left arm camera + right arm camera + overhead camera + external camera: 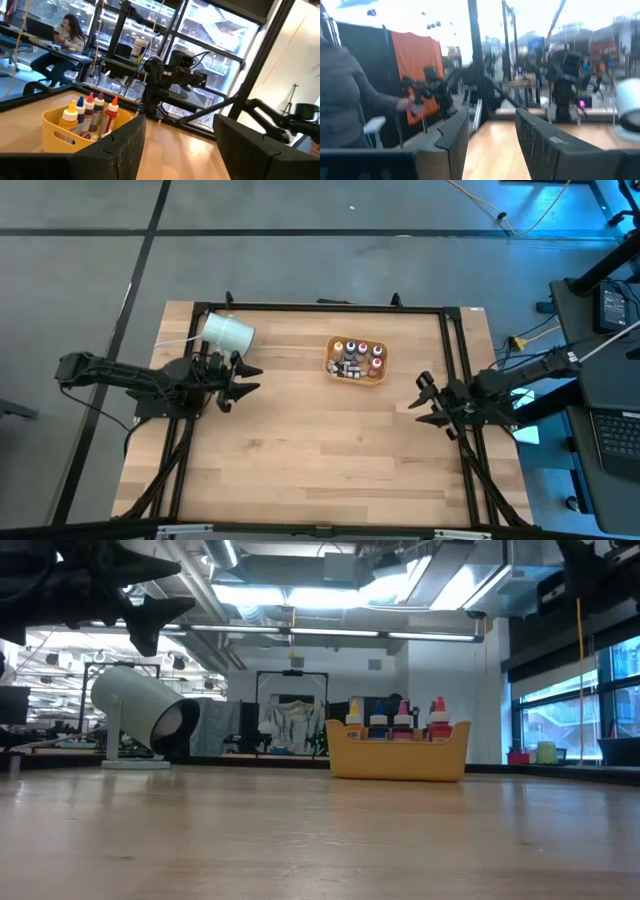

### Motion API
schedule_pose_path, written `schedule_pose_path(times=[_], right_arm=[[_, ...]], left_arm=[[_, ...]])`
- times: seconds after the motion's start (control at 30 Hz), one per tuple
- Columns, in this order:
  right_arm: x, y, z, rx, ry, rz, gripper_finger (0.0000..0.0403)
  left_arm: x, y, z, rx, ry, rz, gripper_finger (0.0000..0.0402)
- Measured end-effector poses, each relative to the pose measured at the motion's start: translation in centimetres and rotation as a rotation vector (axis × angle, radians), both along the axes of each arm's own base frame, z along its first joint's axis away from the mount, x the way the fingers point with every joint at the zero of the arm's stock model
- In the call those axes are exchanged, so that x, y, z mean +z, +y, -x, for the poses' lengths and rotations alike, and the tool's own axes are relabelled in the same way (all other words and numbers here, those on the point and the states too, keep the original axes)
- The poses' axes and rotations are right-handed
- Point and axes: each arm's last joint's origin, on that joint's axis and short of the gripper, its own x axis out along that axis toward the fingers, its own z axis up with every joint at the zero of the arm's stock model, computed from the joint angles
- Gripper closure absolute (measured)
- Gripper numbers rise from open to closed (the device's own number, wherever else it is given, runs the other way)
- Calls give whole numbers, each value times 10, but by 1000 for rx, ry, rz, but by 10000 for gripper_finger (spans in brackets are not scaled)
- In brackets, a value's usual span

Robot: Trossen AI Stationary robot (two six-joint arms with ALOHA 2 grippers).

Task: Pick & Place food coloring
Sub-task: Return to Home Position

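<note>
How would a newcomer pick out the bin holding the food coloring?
On the wooden table seen from above, look right of centre, upper half. The yellow bin there is packed with small capped bottles, unlike the white cylinder tilted on its stand.

This is looking like a robotics lab in an open industrial hall. In the high view, a wooden table (320,450) is sitting on a grey concrete floor (300,270), with loose cables (500,217) trailing at the upper right. In the low view, bare ducts (255,615) and strip lights (330,633) are running across the top, and tall windows (560,715) are showing at the right. A person (65,32) is sitting at a desk in the left wrist view.
</note>
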Motion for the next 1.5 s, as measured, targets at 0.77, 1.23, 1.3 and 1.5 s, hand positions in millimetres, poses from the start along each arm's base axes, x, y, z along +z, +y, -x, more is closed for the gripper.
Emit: schedule_pose_path(times=[0.77,1.23,1.3,1.5], right_arm=[[-11,-7,16,-53,-1,17,240],[-16,-9,14,-126,47,48,240],[-16,-9,14,-125,53,40,240],[-22,-9,13,-120,113,46,240]], left_arm=[[7,14,23,-9,-63,-30,175],[-4,14,33,41,34,11,175],[-4,15,33,57,36,12,175],[-4,15,32,57,38,5,175]])
